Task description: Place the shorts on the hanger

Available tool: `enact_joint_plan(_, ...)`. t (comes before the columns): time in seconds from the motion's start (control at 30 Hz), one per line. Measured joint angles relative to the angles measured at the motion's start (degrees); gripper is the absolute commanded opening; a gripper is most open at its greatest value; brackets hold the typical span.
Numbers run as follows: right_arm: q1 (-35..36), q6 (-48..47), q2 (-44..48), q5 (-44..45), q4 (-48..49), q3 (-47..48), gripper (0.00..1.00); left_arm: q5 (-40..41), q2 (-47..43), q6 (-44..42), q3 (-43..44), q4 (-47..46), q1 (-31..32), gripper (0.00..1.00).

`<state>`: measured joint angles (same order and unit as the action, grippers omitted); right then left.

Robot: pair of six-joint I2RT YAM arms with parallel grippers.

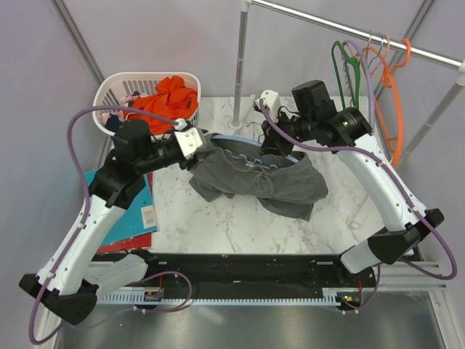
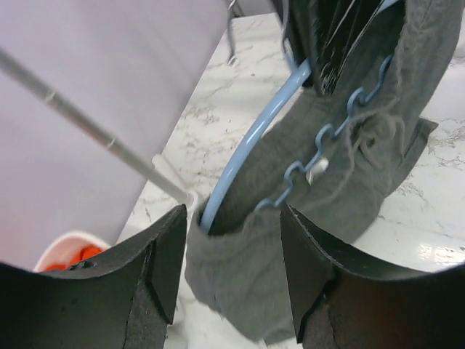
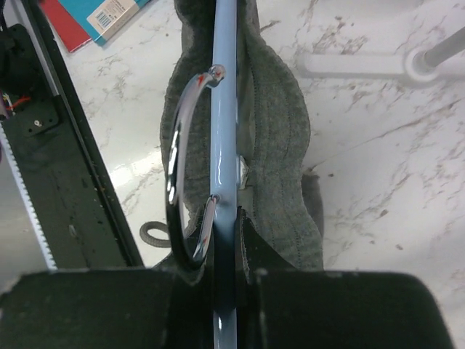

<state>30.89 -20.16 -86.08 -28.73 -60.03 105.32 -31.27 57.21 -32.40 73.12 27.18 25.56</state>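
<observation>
While the shorts [image 1: 283, 185] trailed off it onto the worktop [image 1: 211, 218], the hanger [image 2: 247, 138] ran left-right, hook [image 3: 178, 145] on the far side; right gripper [image 3: 227, 218] was clamped on its top by the hook, left gripper [image 2: 232, 218] sat jaws apart around its left end.

White laundry basket [image 1: 107, 98] sat at the back left corner of the marble counter [image 1: 218, 218], with an orange garment [image 1: 173, 96] piled in it and spilling over the rim. A teal book [image 1: 138, 211] lay on a red folder [image 1: 127, 242] at the left edge. Up on the metal rail [image 1: 349, 29] at back right hung three hangers: green [image 1: 340, 69], lavender [image 1: 369, 87] and orange [image 1: 397, 109] (all bare, bunched close together). The rail's upright pole [image 1: 241, 54] stood on the counter, near its back edge.
</observation>
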Motion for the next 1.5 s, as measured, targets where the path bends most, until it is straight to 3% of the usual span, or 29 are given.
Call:
enact_joint_plan(0.17, 1.4, 8.5, -1.2, 3.4, -0.4, 0.0, 0.0, 5.5, 6.1, -6.0, 0.0, -4.5, 8.9, 0.58)
enact_joint_plan(0.43, 3.5, 11.6, 1.6, 3.7, 1.2, -2.9, 0.0, 8.3, 13.1, -12.4, 0.2, -8.2, 14.0, 0.58)
enact_joint_plan(0.53, 5.0, 11.6, 2.8, 3.4, 1.3, -3.7, 0.0, 8.9, 15.0, -13.9, 0.7, -9.4, 15.8, 0.45)
enact_joint_plan(0.57, 5.4, 11.6, 3.0, 3.5, 1.4, -3.8, 0.0, 8.9, 15.4, -14.5, 0.7, -9.6, 16.6, 0.28)
enact_joint_plan(0.6, 5.6, 11.6, 3.1, 3.4, 1.5, -3.8, 0.0, 9.0, 15.7, -15.0, 0.8, -9.7, 17.3, 0.19)
enact_joint_plan(0.67, 5.6, 11.2, 3.6, 3.6, 1.7, -3.9, 0.03, 9.6, 15.9, -17.4, 0.7, -9.2, 18.3, 0.04)
enact_joint_plan(0.7, 5.4, 10.8, 3.7, 3.5, 1.6, -3.9, 0.09, 9.7, 16.0, -18.9, 0.6, -8.7, 18.6, 0.02)
enact_joint_plan(0.73, 5.2, 10.1, 4.0, 3.5, 1.4, -3.9, 0.18, 9.6, 16.0, -20.2, 0.4, -8.2, 18.9, 0.02)
enact_joint_plan(0.83, 5.4, 9.6, 4.8, 4.0, 1.0, -4.5, 0.26, 9.4, 15.2, -20.6, -1.6, -10.0, 19.1, 0.02)
enact_joint_plan(1.3, 6.0, 9.2, 13.5, 10.7, -0.3, -11.2, 0.29, 12.6, 8.5, -20.4, -11.5, -19.2, 17.6, 0.02)
enact_joint_plan(1.4, 6.0, 8.9, 14.4, 11.2, -0.8, -11.7, 0.47, 13.1, 8.3, -21.0, -12.9, -21.7, 17.6, 0.02)
enact_joint_plan(1.43, 6.0, 8.8, 14.7, 11.2, -1.0, -12.0, 0.62, 13.2, 8.2, -21.1, -13.2, -22.1, 17.6, 0.02)
enact_joint_plan(1.5, 6.0, 8.7, 15.2, 10.4, -2.3, -12.0, 0.73, 13.3, 7.8, -21.5, -14.3, -23.5, 17.3, 0.02)
